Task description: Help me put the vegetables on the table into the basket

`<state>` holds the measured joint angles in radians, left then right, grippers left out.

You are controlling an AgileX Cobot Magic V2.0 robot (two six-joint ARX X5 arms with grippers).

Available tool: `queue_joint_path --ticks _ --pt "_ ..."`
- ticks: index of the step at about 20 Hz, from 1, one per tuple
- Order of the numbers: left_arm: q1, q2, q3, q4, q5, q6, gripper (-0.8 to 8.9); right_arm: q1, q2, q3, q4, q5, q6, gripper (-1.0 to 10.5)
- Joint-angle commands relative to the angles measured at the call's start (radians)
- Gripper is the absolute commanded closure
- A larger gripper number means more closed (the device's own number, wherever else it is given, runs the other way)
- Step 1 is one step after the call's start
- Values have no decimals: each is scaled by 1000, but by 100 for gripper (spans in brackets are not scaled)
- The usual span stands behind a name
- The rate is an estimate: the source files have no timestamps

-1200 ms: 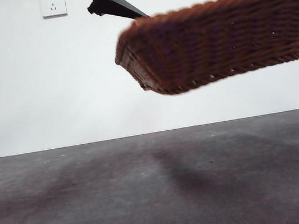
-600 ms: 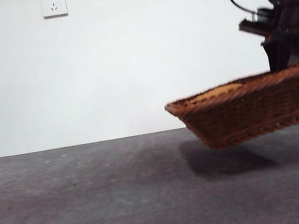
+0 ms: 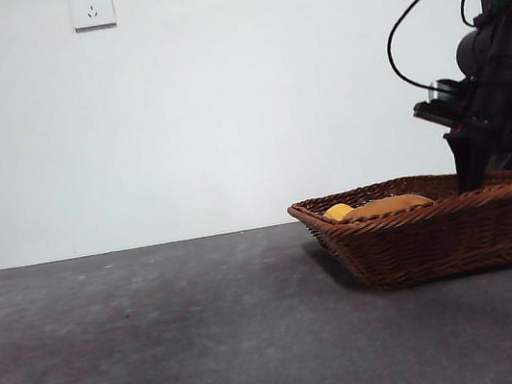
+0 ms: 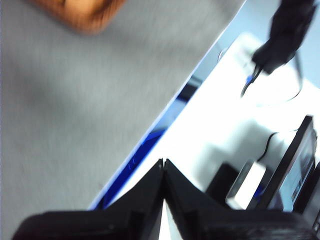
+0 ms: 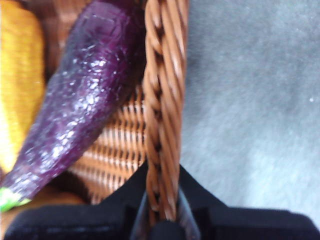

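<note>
Basket [image 3: 434, 240]: one, on table [image 3: 163, 343]
Vegetables: eggplant [image 5: 80, 95], yellow one [image 3: 338, 211], potato [image 3: 387, 205]
Right gripper [image 5: 161, 212]: pinching rim; left gripper [image 4: 163, 167]: jaws together
Room: white wall [image 3: 222, 100]

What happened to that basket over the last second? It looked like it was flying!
The right gripper, shut on the basket rim, carried it down and sideways from mid-air until it sits on the table. The eggplant and yellow vegetable remain inside. The left gripper is away from it, shut.
</note>
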<state>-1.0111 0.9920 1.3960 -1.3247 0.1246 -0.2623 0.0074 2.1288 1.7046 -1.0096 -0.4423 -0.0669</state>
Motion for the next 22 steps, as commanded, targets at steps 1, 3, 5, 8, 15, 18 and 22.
queue_joint_path --ticks 1,3,5,8,15,18,22 --pt "-3 -55 -34 4 1 -64 822 3 39 2 13 13 -10 963" --pt "-3 -100 -33 4 -8 -80 822 3 42 2 31 16 -4 887" --pt "-2 -143 -33 4 -58 -97 822 4 41 2 41 24 28 519" --pt "-2 -200 -33 4 -106 -87 822 5 27 2 8 31 33 406" --pt "-2 -240 -33 4 -263 -44 817 6 -411 2 -116 121 63 660" --pt "-3 -240 -33 4 -248 -48 817 6 -665 2 -146 122 68 956" --pt "-2 -240 -33 4 -248 -48 817 6 -908 2 -224 158 73 955"
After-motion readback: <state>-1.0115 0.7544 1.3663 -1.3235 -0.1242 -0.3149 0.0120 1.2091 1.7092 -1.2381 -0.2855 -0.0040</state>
